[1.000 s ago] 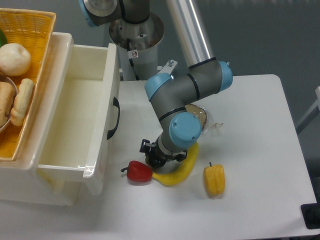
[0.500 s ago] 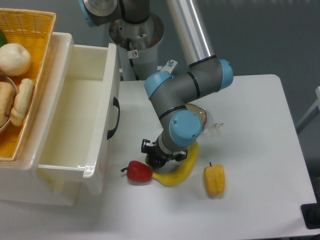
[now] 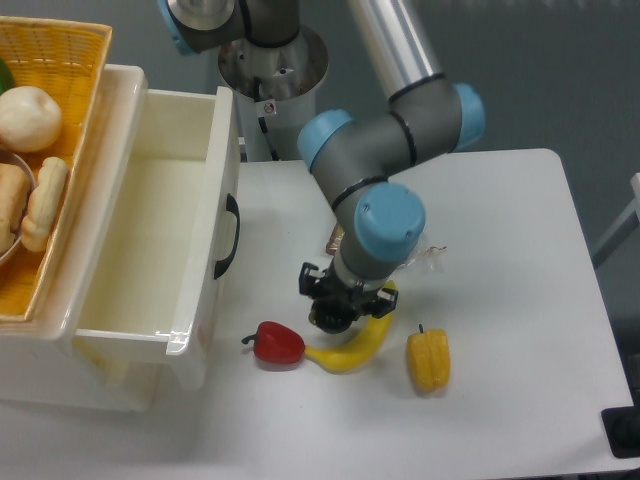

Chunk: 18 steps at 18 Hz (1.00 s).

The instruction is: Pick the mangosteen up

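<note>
Whereas the earlier frames show the gripper [image 3: 338, 316] low beside the red pepper [image 3: 277, 343], it now stands further right and slightly higher, over the middle of the banana [image 3: 355, 346]. The wrist and the blue-capped elbow joints have shifted right with it, and the arm [image 3: 385, 165] leans more toward the table's centre. The gripper's dark body hides the fingertips, so whether the jaws are apart or closed cannot be told. The mangosteen cannot be made out with certainty: a dark rounded mass sits at the gripper's tip, just above the banana, but it cannot be separated from the gripper's own black parts, and contact cannot be confirmed. The red pepper lies on the table [image 3: 520, 250] left of the banana's lower end, unchanged in place. The banana curves from there up toward the gripper, also unmoved. The yellow pepper [image 3: 428, 360] lies to the right of the banana, apart from it, in the same spot as before. A crumpled clear wrapper [image 3: 425, 254] shows behind the wrist. At left, the open white drawer [image 3: 190, 250] and the wicker basket [image 3: 60, 60] holding bread-like items remain as they were.
</note>
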Each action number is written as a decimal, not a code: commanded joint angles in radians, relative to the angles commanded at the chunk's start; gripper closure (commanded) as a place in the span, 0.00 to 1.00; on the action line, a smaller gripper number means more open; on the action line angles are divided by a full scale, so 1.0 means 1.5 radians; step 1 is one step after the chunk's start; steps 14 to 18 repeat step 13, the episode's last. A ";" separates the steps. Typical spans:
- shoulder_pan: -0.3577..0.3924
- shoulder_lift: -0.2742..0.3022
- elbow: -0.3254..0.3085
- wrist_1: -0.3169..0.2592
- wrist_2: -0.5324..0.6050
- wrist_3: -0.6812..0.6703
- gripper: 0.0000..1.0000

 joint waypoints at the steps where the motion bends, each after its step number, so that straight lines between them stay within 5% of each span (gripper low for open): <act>1: 0.009 0.011 0.000 -0.012 0.001 0.034 0.81; 4: 0.041 0.043 0.000 -0.060 0.001 0.113 0.82; 18: 0.074 0.079 -0.008 -0.086 0.005 0.176 0.82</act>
